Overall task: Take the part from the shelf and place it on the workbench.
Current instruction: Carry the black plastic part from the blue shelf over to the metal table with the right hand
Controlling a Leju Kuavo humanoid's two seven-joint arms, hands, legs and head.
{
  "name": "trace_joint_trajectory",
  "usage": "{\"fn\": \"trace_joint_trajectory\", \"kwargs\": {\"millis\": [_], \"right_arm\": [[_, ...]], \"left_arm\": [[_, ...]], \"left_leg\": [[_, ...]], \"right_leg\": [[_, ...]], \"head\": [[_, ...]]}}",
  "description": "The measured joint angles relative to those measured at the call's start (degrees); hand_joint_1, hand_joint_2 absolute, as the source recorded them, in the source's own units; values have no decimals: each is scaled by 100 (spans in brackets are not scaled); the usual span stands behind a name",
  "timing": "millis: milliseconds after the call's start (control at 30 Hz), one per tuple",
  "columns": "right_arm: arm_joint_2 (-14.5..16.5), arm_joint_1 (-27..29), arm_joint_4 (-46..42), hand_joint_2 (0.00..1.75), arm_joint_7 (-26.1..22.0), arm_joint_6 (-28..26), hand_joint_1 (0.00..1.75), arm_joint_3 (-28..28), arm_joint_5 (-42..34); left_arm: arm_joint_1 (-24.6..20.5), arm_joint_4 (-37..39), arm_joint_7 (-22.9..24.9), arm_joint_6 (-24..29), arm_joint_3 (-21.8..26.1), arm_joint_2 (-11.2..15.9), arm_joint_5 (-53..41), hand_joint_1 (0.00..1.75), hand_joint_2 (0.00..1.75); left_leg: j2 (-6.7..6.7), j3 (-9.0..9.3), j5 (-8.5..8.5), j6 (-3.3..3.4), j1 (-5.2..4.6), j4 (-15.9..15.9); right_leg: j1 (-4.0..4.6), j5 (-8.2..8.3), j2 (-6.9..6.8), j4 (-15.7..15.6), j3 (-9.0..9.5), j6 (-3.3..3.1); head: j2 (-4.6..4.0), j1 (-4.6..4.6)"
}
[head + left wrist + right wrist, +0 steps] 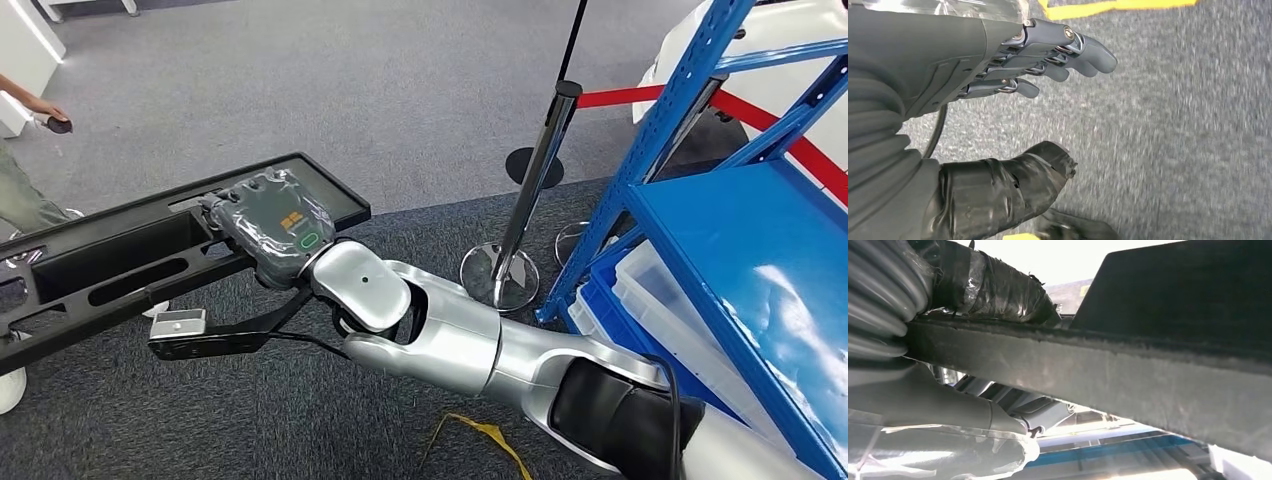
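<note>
At the far left of the head view a person's hand point(45, 113) holds a small dark object above the grey carpet point(400, 90). Just right of it, the part point(120, 262), a long black plastic panel with slots and a flat tray-like end, stretches across the carpet in mid-air. The right hand point(272, 225), wrapped in clear film with an orange label and a green mark on its back, lies over the part's lower edge; the right wrist view shows its taped thumb point(993, 287) pressed along the part's point(1128, 375) edge, so it seems clamped on it, though the fingers are hidden. The silver right arm point(460, 335) runs back toward the lower right. Further right stand 2 chrome barrier posts point(525, 200) with a red belt point(640, 96), then the blue shelf point(740, 240) holding a clear bin point(660, 300). In the left wrist view the left hand point(1013, 65) hangs above the carpet point(1173, 125), fingers straight, close together, holding nothing.
</note>
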Motion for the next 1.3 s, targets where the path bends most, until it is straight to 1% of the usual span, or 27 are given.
{"fn": "trace_joint_trajectory", "kwargs": {"millis": [67,100,133,233,267,300,367,400,433,467,533,567,600,633,700,767,800,867,900,933,967,1033,1100,1133,1200,1267,1300], "right_arm": [[-2,-1,0,175,11,-1,175,0,-45],[0,0,-1,175,16,0,175,0,-71],[2,2,-2,175,22,0,175,0,-89],[7,5,-9,175,41,-2,175,0,-104],[7,3,-14,175,45,-2,175,0,-104],[6,3,-19,175,47,-3,175,0,-104],[1,12,-25,175,52,-2,175,0,-106],[-5,22,-25,175,56,-1,175,0,-115],[-11,34,-25,175,61,0,175,0,-131],[-16,43,-25,175,67,1,175,0,-155],[-21,46,-29,175,75,0,175,0,-205],[-22,40,-33,175,78,-1,175,0,-222],[-24,37,-36,175,79,-1,175,0,-232],[-24,34,-38,175,79,0,175,0,-236],[-22,35,-39,175,78,1,175,0,-240],[-19,31,-39,175,80,0,175,0,-240],[-17,28,-39,175,81,-1,175,0,-240],[-19,32,-38,175,84,0,175,0,-241],[-20,45,-38,175,86,0,175,0,-244],[-21,61,-37,175,87,-1,175,0,-248],[-21,75,-37,175,89,-2,175,0,-254],[-20,87,-37,175,91,-5,175,0,-269],[-20,85,-38,175,93,-7,175,0,-280],[-20,84,-39,175,95,-7,175,0,-281],[-19,84,-43,175,94,-7,175,0,-284],[-16,79,-49,175,95,-7,175,0,-284],[-15,76,-52,175,95,-7,175,0,-284]], "left_arm": [[-7,0,31,94,-2,-1,2,0,175],[-10,0,41,118,-5,-2,2,0,175],[-10,0,51,129,-10,-2,1,0,175],[-10,0,62,144,-23,-2,-1,0,175],[-16,0,62,147,-26,-2,-1,0,175],[-22,0,61,150,-27,-1,-1,0,175],[-32,0,60,151,-32,0,-1,0,175],[-33,0,61,152,-34,1,-1,0,175],[-33,0,63,157,-36,1,-1,0,175],[-34,0,71,163,-37,2,0,0,175],[-44,0,94,180,-43,-2,1,0,175],[-56,0,105,189,-49,-4,1,0,175],[-64,0,111,198,-57,-8,0,0,175],[-67,0,117,208,-64,-9,-1,0,175],[-57,0,126,234,-73,-7,-1,0,175],[-41,0,128,258,-75,-2,-12,0,175],[-41,0,127,270,-76,0,-18,0,175],[-43,0,127,285,-79,0,-25,0,175],[-41,0,132,290,-80,-1,-25,0,175],[-36,0,138,293,-80,-1,-25,0,175],[-31,0,145,297,-81,-1,-25,0,175],[-33,0,158,310,-81,1,-24,0,175],[-46,0,165,324,-81,2,-22,0,175],[-51,0,166,331,-81,2,-20,0,175],[-47,0,169,342,-82,2,-19,0,175],[-43,0,177,351,-83,2,-17,0,175],[-47,0,181,353,-83,3,-16,0,175]], "left_leg": [[53,131,629,-10,23,-674],[67,167,855,21,17,-852],[73,170,947,61,2,-909],[49,191,921,178,-3,-880],[47,214,904,213,-1,-889],[46,238,885,246,-6,-897],[42,275,839,300,-36,-898],[27,294,819,311,-51,-898],[4,315,801,316,-64,-897],[-30,341,784,314,-73,-896],[-102,384,760,298,-79,-895],[-142,386,753,284,-83,-888],[-175,379,756,262,-80,-888],[-214,368,762,235,-75,-895],[-279,353,781,167,-57,-919],[-232,280,669,118,-58,-770],[-175,176,530,98,-58,-535],[-80,-134,198,52,-52,156],[-59,-267,107,31,-44,438],[-43,-322,107,17,-38,551],[-21,-268,205,7,-33,450],[127,109,516,12,-39,-265],[258,420,671,75,-77,-834],[273,463,661,113,-99,-921],[181,466,671,183,-105,-926],[106,487,689,245,-80,-958],[67,498,699,275,-65,-973]], "right_leg": [[-1,-148,8,73,85,72],[3,-217,10,110,97,117],[12,-272,11,139,95,160],[-2,-414,2,226,78,261],[-8,-523,2,405,1,279],[-10,-670,4,708,-149,292],[-7,-966,4,1504,-605,296],[-6,-1003,5,1777,-800,291],[-4,-924,7,1850,-907,276],[2,-732,16,1689,-899,251],[21,-229,125,932,-654,183],[29,-66,200,571,-522,156],[37,18,258,336,-436,140],[49,26,285,233,-400,130],[47,45,214,165,-358,91],[25,93,126,82,-294,28],[15,112,77,50,-266,3],[24,114,-17,42,-257,-17],[28,110,-64,45,-258,-18],[29,104,-107,49,-259,-17],[29,93,-150,58,-259,-11],[30,53,-229,95,-255,19],[58,5,-289,140,-259,71],[72,-10,-316,149,-257,95],[84,-32,-371,144,-239,140],[62,-143,-300,273,-276,201],[48,-273,-217,486,-371,230]], "head": [[1,-18],[1,-19],[1,-22],[0,-6],[0,-1],[0,4],[0,9],[0,9],[0,8],[0,8],[0,7],[0,6],[0,6],[0,5],[0,5],[0,-3],[0,-8],[0,-16],[0,-16],[0,-17],[0,-16],[0,-17],[0,-9],[0,-4],[0,6],[0,8],[0,10]]}}
